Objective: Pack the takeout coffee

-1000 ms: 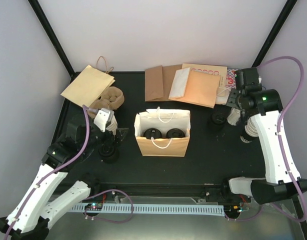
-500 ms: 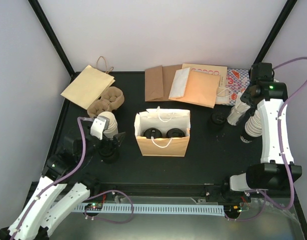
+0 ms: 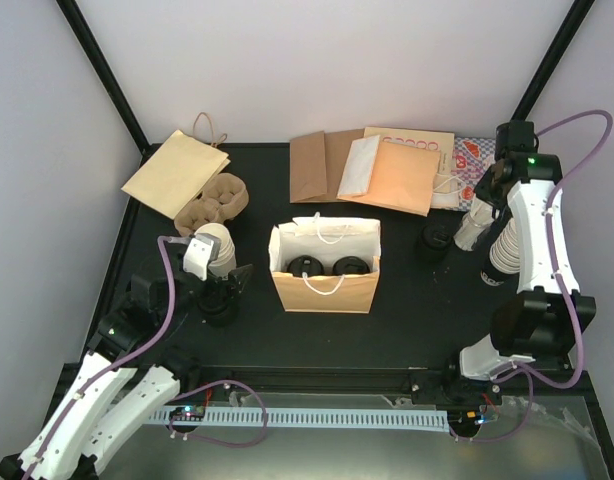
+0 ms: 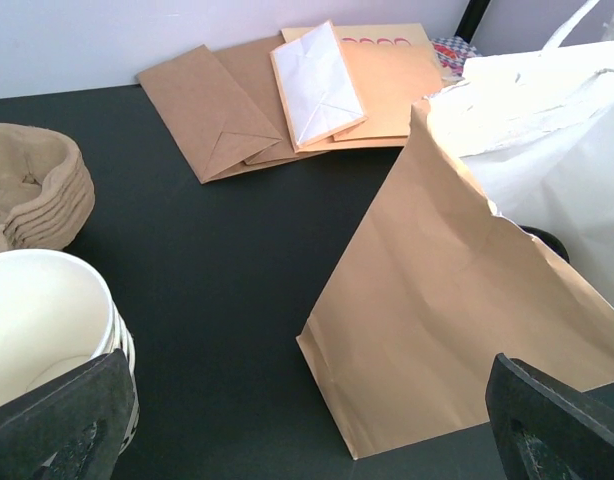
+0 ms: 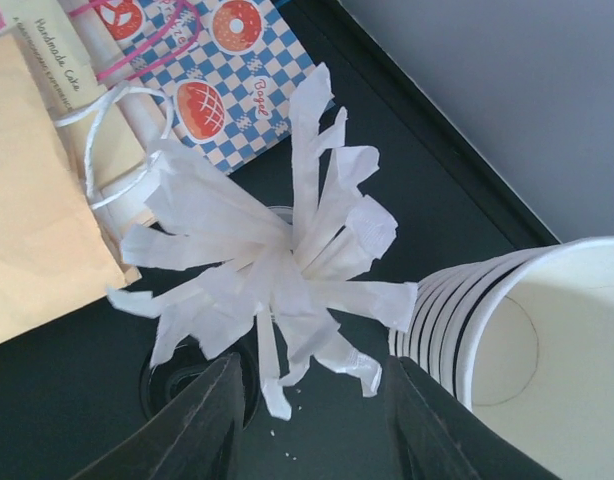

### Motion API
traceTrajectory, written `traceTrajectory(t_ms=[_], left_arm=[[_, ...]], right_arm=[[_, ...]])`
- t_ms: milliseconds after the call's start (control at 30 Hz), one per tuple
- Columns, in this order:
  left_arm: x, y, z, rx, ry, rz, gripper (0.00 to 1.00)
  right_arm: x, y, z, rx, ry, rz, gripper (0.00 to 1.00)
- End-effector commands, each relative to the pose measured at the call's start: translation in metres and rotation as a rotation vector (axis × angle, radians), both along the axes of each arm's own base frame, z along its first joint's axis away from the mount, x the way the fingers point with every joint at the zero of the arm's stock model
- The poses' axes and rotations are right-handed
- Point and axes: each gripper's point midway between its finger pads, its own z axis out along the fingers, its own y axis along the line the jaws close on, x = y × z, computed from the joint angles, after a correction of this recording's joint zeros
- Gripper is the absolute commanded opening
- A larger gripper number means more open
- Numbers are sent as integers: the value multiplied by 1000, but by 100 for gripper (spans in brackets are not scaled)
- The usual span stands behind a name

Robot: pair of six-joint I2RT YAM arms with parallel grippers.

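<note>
Because the two lidded coffee cups (image 3: 304, 267) are already standing inside the paper bag (image 3: 325, 290) mid-worktop (image 3: 407, 310), the left fingers (image 4: 57, 420) are idling wide open beside it, while the right fingers (image 5: 202, 430), half-spread and empty, are hovering over the wrapped straws (image 5: 277, 260), probably the next addition.

Table contents, counted by kind.

Two lidded cups (image 3: 303, 266) are seen inside one standing paper bag (image 3: 325, 290). Two stacks of lidless cups (image 3: 215, 248) are counted, one on each side of the table. One stack of pulp carriers (image 3: 215, 198) and one bundle of paper-wrapped straws (image 5: 277, 260) are noted. At least six flat bags (image 3: 402, 175) can be told apart at the back, and one further kraft bag (image 3: 175, 172) at the left.
</note>
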Motion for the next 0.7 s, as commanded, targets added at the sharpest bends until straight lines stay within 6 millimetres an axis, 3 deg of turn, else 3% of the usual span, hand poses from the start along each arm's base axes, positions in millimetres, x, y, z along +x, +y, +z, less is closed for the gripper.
traceTrajectory(t_ms=[0,500,667], left_arm=[[2,0,7,-23,-30,12,99],[4,0,5,-18,-20,17,99],[4,0,4,-16,-17,16,99]], right_arm=[[6,-13,8,-12,-36,-53,41],[19,-15,-8,-7,-9,-46,35],[19,-16,-6,-15,-13,-42,22]])
